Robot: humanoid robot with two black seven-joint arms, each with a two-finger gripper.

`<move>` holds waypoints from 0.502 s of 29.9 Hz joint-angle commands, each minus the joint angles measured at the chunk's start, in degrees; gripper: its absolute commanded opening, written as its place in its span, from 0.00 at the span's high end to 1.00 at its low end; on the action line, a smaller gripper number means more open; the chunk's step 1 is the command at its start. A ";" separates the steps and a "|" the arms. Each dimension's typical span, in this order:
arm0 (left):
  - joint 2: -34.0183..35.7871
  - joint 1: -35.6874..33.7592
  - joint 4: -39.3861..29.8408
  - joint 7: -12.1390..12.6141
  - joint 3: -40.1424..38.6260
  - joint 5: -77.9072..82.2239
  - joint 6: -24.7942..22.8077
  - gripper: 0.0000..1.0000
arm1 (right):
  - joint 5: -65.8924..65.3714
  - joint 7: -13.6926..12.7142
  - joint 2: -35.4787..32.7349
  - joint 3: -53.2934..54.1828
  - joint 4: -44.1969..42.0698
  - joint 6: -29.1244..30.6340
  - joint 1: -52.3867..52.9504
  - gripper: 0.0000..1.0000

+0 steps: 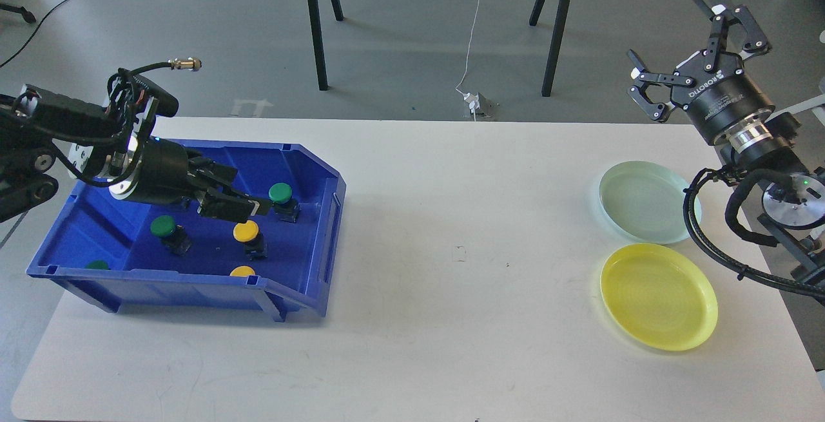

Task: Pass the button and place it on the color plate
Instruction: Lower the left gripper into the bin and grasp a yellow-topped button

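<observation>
- Left gripper (248, 206): reaching into the blue bin (309, 171), fingers pointing toward the bin's right side. From this angle the fingers overlap into one dark mass, so I cannot tell whether they are apart or closed, nor whether anything sits between them.
- Nearest item: a yellow button (246, 232) stands just below the fingertips, cap up on its black body. Judgement: this is the likely pick target, the steeply down-tilted wrist suiting a grasp of the body under the cap.
- Other contents of the bin: a green button (280, 193) just right of the fingertips, a second green button (164, 226) below the wrist, and a further yellow cap (242, 272) and green cap (98, 265) partly hidden by the front wall.
- The bin stands on the left of the white table (451, 293), within the left arm's reach only (hence, presumably, the hand-over the task calls for).
- Right gripper (686, 55): raised beyond the table's far right corner, fingers spread wide and holding nothing. Judgement: parked ready to receive.
- Destinations: a pale green plate (644, 201) and a yellow plate (657, 296) lie one behind the other at the right, both bare, well apart from the bin.
- Progress, as judged: early; no button has reached a plate.
</observation>
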 commanded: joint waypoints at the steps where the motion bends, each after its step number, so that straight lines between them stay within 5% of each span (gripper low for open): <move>1: -3.63 1.68 4.86 -0.01 0.00 0.92 -0.01 0.01 | 0.00 0.00 0.08 -0.09 0.03 0.00 -0.01 0.01; 15: -10.50 4.75 13.21 -0.01 0.08 1.01 -0.01 0.01 | 0.00 0.00 -0.27 0.00 0.03 0.00 -1.06 0.01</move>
